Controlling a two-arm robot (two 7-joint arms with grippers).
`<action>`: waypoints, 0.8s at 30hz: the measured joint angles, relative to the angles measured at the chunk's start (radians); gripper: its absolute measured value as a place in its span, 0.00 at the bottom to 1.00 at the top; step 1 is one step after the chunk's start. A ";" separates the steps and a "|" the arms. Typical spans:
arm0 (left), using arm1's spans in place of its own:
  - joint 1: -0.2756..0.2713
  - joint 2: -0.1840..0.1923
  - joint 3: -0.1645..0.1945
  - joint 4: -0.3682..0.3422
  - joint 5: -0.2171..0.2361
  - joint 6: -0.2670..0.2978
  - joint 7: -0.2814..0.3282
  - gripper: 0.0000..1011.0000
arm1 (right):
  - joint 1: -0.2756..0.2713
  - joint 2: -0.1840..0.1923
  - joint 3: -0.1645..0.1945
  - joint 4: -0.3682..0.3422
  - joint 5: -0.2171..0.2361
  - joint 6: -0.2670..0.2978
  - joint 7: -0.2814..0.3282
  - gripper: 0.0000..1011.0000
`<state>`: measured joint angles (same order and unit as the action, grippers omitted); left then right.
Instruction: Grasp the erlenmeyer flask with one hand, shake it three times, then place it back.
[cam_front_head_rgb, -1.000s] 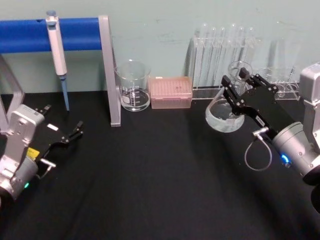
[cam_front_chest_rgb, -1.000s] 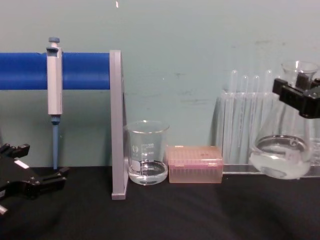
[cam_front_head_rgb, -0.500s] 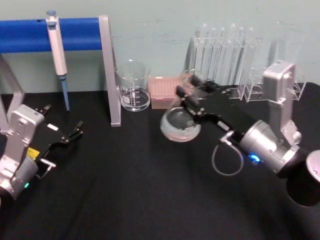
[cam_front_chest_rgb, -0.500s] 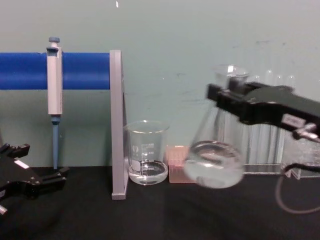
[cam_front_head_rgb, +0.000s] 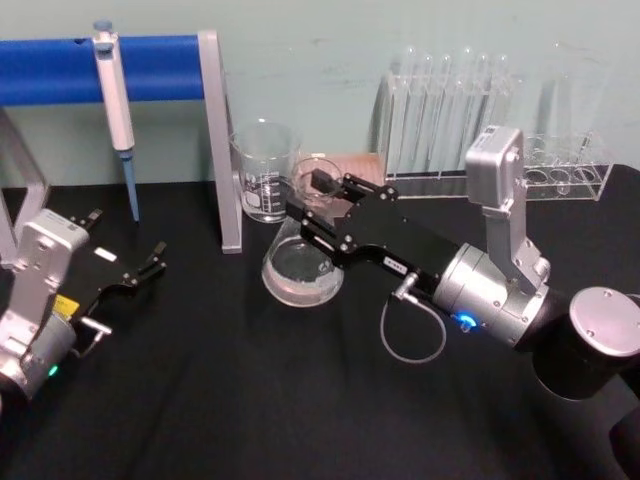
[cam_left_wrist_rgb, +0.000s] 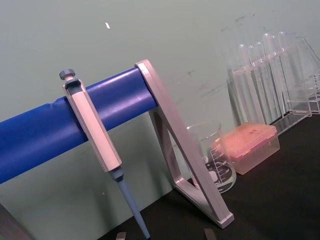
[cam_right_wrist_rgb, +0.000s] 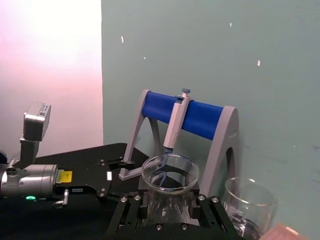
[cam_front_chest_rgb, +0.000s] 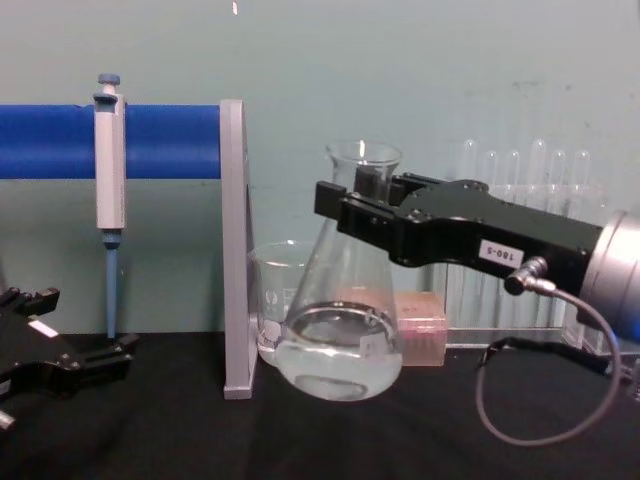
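Erlenmeyer flask (cam_front_head_rgb: 300, 272) swung 2 to 12 o'clock; our right gripper (cam_front_chest_rgb: 355, 200) clamped on its neck. Slippery glass w/ water, breaks easy. Left gripper (cam_front_head_rgb: 140, 272) apart, 8 o'clock.

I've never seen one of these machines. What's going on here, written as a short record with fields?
Held object: erlenmeyer flask, clear liquid in its base, slightly tilted
Holder: right gripper, shut on the flask's neck
Flask position: in front of the beaker, apparently raised off the black table
Other arm: left gripper, open, idle at the table's left side
Background: pipette hanging on a blue stand, test tubes at the back
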<state>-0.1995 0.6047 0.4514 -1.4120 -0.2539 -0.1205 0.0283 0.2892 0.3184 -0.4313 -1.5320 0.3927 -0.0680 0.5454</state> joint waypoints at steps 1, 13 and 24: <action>0.000 0.000 0.000 0.000 0.000 0.000 0.000 0.99 | 0.001 0.001 -0.002 0.001 0.001 -0.001 0.001 0.44; 0.000 0.000 0.000 0.000 0.000 0.000 0.000 0.99 | -0.013 0.027 0.002 -0.020 -0.009 -0.010 -0.077 0.44; 0.000 0.000 0.000 0.000 0.000 0.000 0.000 0.99 | -0.102 0.052 0.124 -0.080 -0.040 -0.004 -0.222 0.44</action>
<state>-0.1996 0.6047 0.4514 -1.4119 -0.2539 -0.1205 0.0283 0.1875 0.3703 -0.3069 -1.6124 0.3523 -0.0715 0.3236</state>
